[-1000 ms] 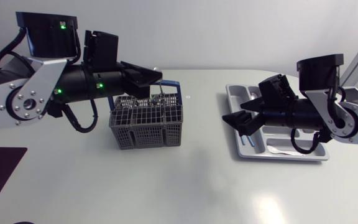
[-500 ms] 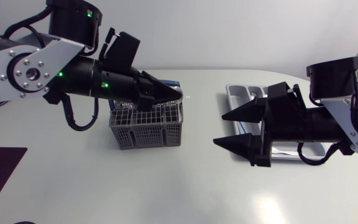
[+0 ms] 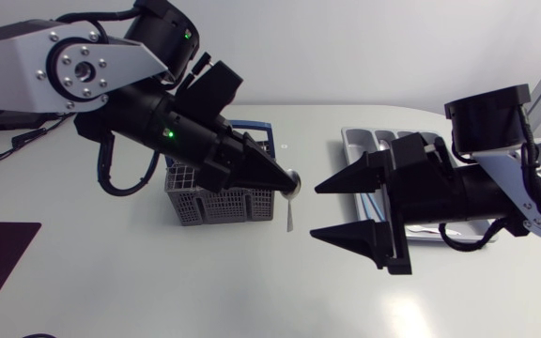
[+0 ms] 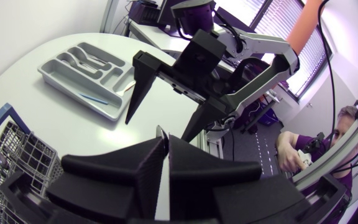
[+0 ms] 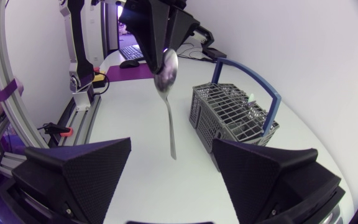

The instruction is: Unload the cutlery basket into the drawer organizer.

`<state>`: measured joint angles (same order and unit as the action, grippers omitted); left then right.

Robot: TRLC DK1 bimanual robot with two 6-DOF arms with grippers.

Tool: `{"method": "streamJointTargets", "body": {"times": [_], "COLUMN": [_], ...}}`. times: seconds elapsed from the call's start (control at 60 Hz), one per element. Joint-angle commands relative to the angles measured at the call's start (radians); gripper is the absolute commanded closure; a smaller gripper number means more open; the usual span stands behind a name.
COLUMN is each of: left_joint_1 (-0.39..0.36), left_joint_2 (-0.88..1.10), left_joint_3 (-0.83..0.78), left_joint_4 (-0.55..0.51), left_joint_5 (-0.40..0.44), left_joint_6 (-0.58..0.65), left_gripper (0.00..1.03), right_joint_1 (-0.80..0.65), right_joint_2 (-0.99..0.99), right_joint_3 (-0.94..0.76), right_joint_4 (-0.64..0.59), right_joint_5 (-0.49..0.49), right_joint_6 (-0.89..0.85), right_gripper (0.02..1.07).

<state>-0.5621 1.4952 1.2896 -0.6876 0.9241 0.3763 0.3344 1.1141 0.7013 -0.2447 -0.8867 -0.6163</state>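
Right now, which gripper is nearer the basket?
Left. Left gripper, shut on the spoon, sits just past the basket; right gripper, open, is farther off, between spoon and organizer.

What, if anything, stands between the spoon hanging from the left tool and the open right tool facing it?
Nothing visible does. The spoon hangs handle-down from the left tool, with only open air between it and the spread-open right tool. The cutlery basket sits on the spoon's other side.
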Motion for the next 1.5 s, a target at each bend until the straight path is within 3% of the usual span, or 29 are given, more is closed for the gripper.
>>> {"method": "streamJointTargets", "body": {"times": [0.0,0.233,0.417,0.65,0.9,1.367,1.417,1.483], "left_joint_1": [-0.018,-0.047,-0.056,-0.059,-0.058,-0.048,-0.044,-0.038], "left_joint_2": [0.025,0.039,0.051,0.060,0.065,0.076,0.079,0.079], "left_joint_3": [0.045,0.066,0.077,0.088,0.102,0.117,0.123,0.129], "left_joint_4": [-0.039,-0.096,-0.109,-0.116,-0.135,-0.135,-0.135,-0.133], "left_joint_5": [0.033,0.038,0.038,0.039,0.055,0.067,0.070,0.070], "left_joint_6": [0.055,0.096,0.102,0.102,0.102,0.101,0.101,0.098], "left_gripper": [0.83,0.83,0.83,0.83,0.83,0.83,0.82,0.72], "right_joint_1": [0.017,0.068,0.098,0.103,0.103,0.109,0.109,0.109], "right_joint_2": [0.004,0.009,0.009,-0.002,-0.003,0.004,0.004,0.006], "right_joint_3": [0.020,0.026,0.020,0.004,0.001,-0.002,0.001,0.001], "right_joint_4": [-0.015,-0.033,-0.048,-0.061,-0.061,-0.076,-0.080,-0.088], "right_joint_5": [-0.015,-0.021,-0.024,-0.024,-0.023,-0.017,-0.015,-0.014], "right_joint_6": [-0.034,-0.048,-0.063,-0.086,-0.092,-0.091,-0.091,-0.091], "right_gripper": [0.18,0.32,0.50,0.80,0.97,1.01,1.01,1.01]}}
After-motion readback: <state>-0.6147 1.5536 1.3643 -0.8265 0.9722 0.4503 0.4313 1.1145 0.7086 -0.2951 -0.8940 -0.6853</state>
